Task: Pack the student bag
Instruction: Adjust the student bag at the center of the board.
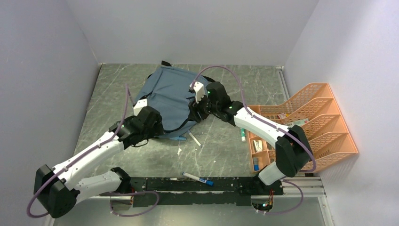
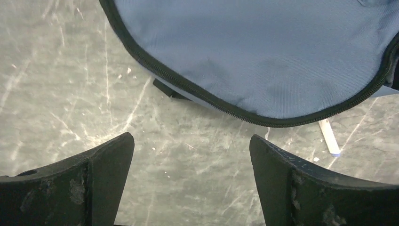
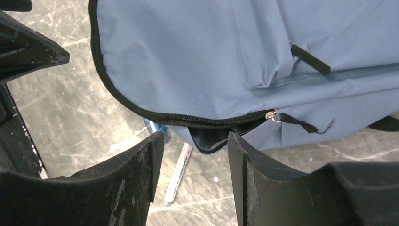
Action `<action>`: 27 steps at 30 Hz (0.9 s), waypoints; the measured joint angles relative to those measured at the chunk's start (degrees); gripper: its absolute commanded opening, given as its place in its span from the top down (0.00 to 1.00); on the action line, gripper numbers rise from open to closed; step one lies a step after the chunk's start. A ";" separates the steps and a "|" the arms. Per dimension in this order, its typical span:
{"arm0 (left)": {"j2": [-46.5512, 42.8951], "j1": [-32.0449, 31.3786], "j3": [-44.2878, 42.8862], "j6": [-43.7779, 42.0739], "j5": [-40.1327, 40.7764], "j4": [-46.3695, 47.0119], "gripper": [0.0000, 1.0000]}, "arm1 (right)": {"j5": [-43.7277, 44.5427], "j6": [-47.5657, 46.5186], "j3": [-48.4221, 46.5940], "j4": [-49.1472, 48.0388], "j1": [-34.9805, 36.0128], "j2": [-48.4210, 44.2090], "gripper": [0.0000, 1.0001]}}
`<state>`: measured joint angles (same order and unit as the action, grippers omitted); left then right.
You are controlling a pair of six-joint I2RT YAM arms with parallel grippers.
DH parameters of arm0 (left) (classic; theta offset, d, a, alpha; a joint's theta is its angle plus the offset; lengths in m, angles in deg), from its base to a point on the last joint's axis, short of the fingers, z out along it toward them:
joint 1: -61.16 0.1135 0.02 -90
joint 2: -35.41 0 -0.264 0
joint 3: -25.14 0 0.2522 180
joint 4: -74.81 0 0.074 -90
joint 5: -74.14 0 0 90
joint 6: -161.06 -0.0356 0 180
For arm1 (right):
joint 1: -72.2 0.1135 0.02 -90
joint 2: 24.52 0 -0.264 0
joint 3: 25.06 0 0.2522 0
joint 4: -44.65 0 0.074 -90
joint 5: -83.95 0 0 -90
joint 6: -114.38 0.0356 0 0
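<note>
Lying by the arm bases: a marker (image 1: 197, 178) | left end effector (image 2: 190, 141): jaws wide, empty, above the bench (image 2: 61, 84), just before the zip edge of the student bag (image 2: 263, 52) | right end effector (image 3: 195, 136): jaws narrower, holding nothing, at its zip gap | bag flat, mid-bench toward the far wall

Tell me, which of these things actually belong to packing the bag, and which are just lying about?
Part of the job: student bag, zip partly open; white pen by its opening and blue-capped marker, both likely to go in.
Probably just lying about: orange tray rack, though its small contents may be meant for the bag; white scrap near the pen.
</note>
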<state>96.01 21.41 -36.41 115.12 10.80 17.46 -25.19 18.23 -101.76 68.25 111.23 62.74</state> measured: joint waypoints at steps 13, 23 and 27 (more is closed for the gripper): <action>-2.47 16.26 12.44 9.57 -19.39 13.90 0.03 | -3.08 1.44 2.99 -1.84 0.87 0.00 0.43; 2.49 18.29 12.96 11.50 -25.07 25.29 0.12 | -3.63 2.60 3.58 -3.17 1.57 0.00 0.44; 5.20 19.17 12.04 11.50 -25.57 26.91 0.19 | -3.63 2.78 3.61 -3.15 1.60 0.00 0.44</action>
<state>101.21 40.58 -24.37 126.61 -14.77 44.36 -28.81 21.01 -98.15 65.11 112.83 62.74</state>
